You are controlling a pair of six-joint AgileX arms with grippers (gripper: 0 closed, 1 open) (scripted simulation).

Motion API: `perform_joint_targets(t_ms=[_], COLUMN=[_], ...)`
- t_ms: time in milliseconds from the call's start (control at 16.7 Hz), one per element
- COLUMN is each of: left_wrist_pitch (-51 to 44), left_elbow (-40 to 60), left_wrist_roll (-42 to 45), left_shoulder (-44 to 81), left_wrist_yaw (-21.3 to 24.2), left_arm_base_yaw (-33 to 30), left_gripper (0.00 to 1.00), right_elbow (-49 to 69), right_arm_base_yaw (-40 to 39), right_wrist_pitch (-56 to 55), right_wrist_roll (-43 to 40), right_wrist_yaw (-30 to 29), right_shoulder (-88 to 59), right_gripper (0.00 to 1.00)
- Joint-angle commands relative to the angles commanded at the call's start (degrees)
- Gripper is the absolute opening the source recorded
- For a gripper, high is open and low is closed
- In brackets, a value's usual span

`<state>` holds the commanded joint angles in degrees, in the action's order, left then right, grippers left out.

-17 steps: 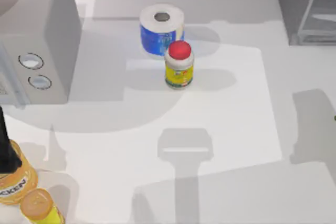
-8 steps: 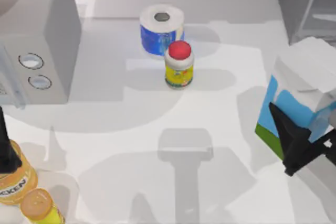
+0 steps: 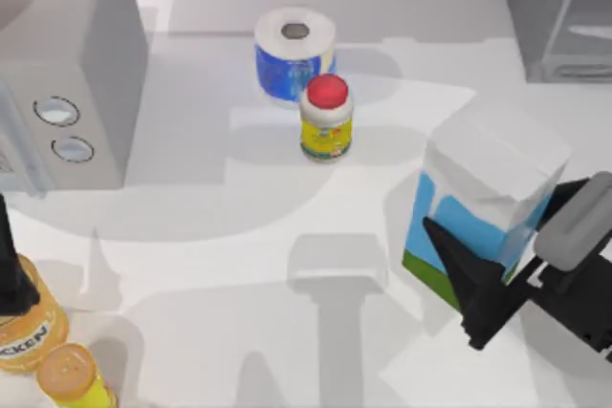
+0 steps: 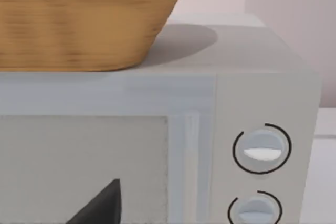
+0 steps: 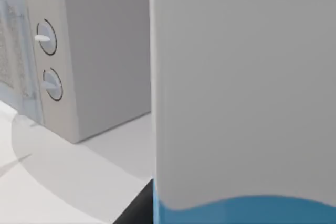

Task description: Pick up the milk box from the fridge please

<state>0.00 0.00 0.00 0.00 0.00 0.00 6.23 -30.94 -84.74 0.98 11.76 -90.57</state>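
Milk box (image 3: pixel 488 193): rect. carton, white top & upper sides, blue band w/ a green strip at the base. It's tilted, top leaning toward the far right, over the right part of the worktop (image 3: pixel 239 255), out of the fridge (image 3: pixel 555 11) & well apart from it. Right wrist view: its white side w/ blue edge sits very close. Fridge: grey cabinet at far-right corner, pale translucent panel in a thin light frame.

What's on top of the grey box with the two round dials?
A woven basket sits on the grey box. Its inside is out of view, so whatever it holds can't be seen.
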Motion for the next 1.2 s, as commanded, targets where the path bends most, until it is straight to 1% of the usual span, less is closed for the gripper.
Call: perform_joint_targets(t_ms=[420, 600, 960, 1200], left_wrist_pitch=[0.0, 0.0, 0.0, 0.0], left_elbow=[0.0, 0.0, 0.0, 0.0], left_wrist_roll=[0.0, 0.0, 0.0, 0.0], left_shoulder=[0.0, 0.0, 0.0, 0.0], left_wrist_yaw=[0.0, 0.0, 0.0, 0.0], left_arm_base_yaw=[0.0, 0.0, 0.0, 0.0], left_gripper=[1.00, 1.00, 1.00, 1.00], right_elbow=[0.3, 3.0, 10.0, 11.4], right_arm_base_yaw=[0.1, -0.5, -2.6, -2.9], right_wrist_pitch=[-0.6, -3.8, -11.1, -12.5], right_wrist_roll=[0.1, 0.0, 0.0, -0.1], right_wrist_yaw=[-0.2, -1.1, -2.9, -3.2], right_shoulder=[-1.0, -6.4, -21.8, -23.9], right_gripper=[0.00, 0.00, 0.00, 0.00])
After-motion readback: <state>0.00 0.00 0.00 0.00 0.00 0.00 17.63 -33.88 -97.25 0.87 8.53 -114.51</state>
